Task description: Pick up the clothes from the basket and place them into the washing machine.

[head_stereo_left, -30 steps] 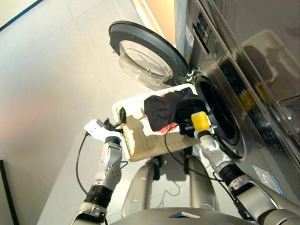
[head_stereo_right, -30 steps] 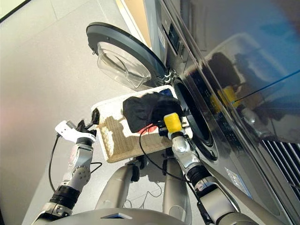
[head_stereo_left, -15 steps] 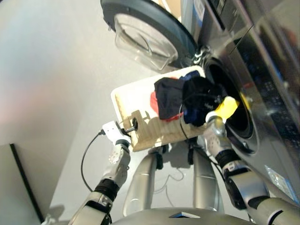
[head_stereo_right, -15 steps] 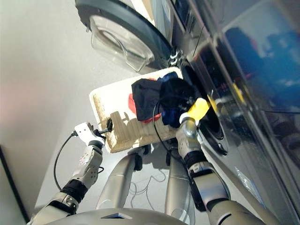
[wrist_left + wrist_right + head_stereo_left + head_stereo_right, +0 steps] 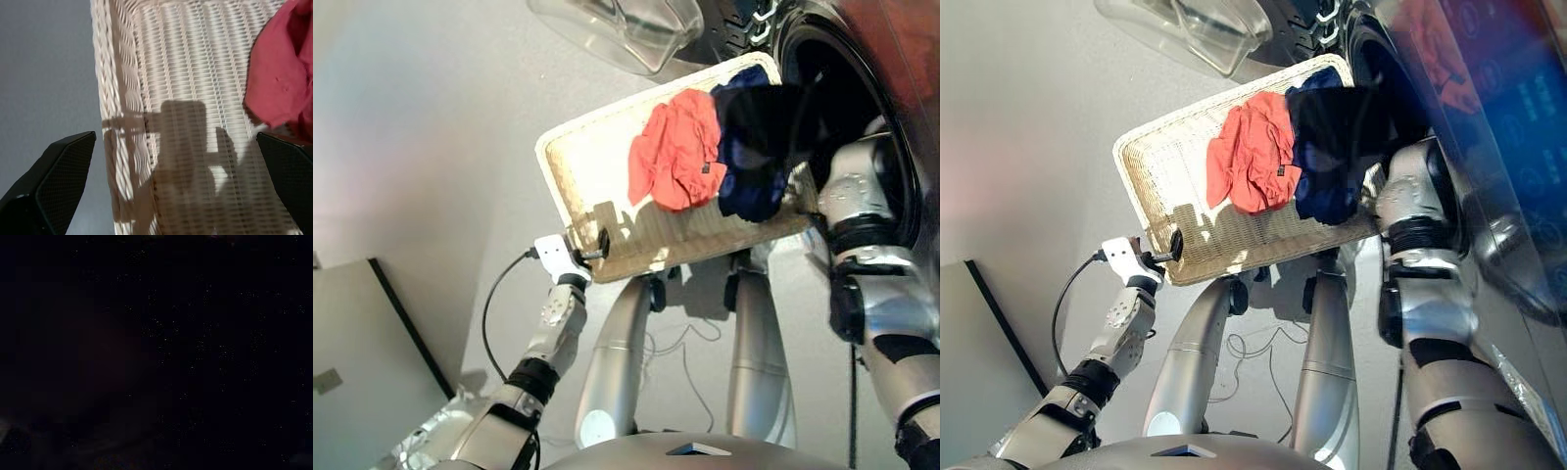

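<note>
The washing machine (image 5: pixel 891 59) filled the right of the head views, its drum hole dark and open, its porthole door (image 5: pixel 626 29) swung out above the basket; the right arm reached into that hole, its gripper out of sight in the drum, and the wrist view there was black, so I could not tell whether its jaws were spread or pinching cloth; the black garment (image 5: pixel 769 113) hung at the drum's lip, draped from the basket's far end toward the opening, and the risk I judged greatest was that it would snag on the rim or slide back out instead of dropping inside.

The basket (image 5: pixel 578 166) sat tilted just in front of the drum, with the left gripper (image 5: pixel 161 196) at its near rim, jaws spread wide either side of the woven edge and closing on nothing; a nudge there could tip or push the basket.

The navy garment (image 5: pixel 749 191) lay at the basket's end nearest the machine, touching the black one; it might be dragged along or spilled to the floor; the coral-red garment (image 5: pixel 675 152) lay beside it, mid-basket, loose.
</note>
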Controlling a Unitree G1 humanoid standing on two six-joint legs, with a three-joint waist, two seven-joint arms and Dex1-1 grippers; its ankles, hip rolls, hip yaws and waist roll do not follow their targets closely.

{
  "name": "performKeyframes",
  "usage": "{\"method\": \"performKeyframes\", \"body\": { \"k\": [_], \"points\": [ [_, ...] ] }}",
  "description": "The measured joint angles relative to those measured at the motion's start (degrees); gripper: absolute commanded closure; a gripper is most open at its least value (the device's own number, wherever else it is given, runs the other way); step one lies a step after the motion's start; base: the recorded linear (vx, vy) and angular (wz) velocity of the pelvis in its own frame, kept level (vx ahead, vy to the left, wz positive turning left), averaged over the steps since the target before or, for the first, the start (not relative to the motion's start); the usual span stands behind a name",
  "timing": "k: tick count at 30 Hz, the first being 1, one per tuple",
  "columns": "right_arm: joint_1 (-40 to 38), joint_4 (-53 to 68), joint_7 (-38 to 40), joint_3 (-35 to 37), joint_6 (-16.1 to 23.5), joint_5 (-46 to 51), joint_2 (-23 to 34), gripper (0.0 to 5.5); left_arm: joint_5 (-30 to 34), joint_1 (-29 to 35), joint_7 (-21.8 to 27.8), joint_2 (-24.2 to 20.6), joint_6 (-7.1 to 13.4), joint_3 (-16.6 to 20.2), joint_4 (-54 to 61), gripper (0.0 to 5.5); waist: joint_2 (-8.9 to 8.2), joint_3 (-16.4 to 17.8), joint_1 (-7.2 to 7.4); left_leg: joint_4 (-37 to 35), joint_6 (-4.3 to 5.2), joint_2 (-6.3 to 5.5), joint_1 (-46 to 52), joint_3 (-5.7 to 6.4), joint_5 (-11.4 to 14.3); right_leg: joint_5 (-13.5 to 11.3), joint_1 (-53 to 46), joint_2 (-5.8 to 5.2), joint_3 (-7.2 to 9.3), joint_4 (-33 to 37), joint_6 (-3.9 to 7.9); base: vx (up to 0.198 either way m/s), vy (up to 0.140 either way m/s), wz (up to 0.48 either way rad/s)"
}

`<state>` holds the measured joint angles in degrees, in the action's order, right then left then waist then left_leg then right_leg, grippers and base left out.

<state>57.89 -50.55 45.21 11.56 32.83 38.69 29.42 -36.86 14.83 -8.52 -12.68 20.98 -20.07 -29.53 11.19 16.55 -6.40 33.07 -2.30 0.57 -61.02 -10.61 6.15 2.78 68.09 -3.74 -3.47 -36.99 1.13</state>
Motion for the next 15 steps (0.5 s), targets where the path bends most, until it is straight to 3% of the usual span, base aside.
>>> {"method": "performKeyframes", "body": {
  "k": [4, 5, 6, 15],
  "points": [
    [-0.51, -2.07, 3.68, 2.20, -0.51, -2.41, 1.81, 5.50, 0.16, 0.72, -0.78, -0.08, 0.06, -0.10, 0.14, 0.00, -0.02, 0.00, 0.53, 0.17, -0.88, -0.82, -0.43, -0.22, 0.28, -0.08, 0.25, -0.68, -0.17, 0.12, 0.87, 0.000, 0.000, 0.000],
    [-0.55, -2.64, 3.59, 2.20, -1.03, -2.39, 1.87, 4.10, 0.15, 0.94, -1.09, -0.17, 0.06, -0.08, 0.07, 0.00, -0.03, -0.01, 0.83, 0.16, -1.05, -0.96, -0.44, -0.32, 0.34, -0.09, 0.24, -0.79, -0.17, 0.16, 1.03, 0.000, 0.000, 0.000],
    [-0.64, -3.60, 2.74, 2.06, -1.54, -2.41, 1.87, 0.00, 0.16, 1.21, -1.15, -0.26, 0.06, -0.05, -0.03, 0.00, -0.06, -0.02, 1.19, 0.17, -1.17, -1.05, -0.43, -0.36, 0.41, -0.08, 0.20, -0.83, -0.18, 0.17, 1.14, 0.000, 0.000, 0.000],
    [-4.24, -7.15, -18.22, -13.40, -8.03, -1.93, -0.68, 0.00, 0.07, 4.87, 0.58, -0.17, 0.07, -0.32, -0.07, 0.00, -2.23, -0.80, 4.87, 0.07, -1.21, -0.63, 0.22, -0.38, 0.46, -0.37, -0.60, -0.75, -0.12, 0.46, 1.12, 0.000, 0.000, 0.000]
  ]
}}
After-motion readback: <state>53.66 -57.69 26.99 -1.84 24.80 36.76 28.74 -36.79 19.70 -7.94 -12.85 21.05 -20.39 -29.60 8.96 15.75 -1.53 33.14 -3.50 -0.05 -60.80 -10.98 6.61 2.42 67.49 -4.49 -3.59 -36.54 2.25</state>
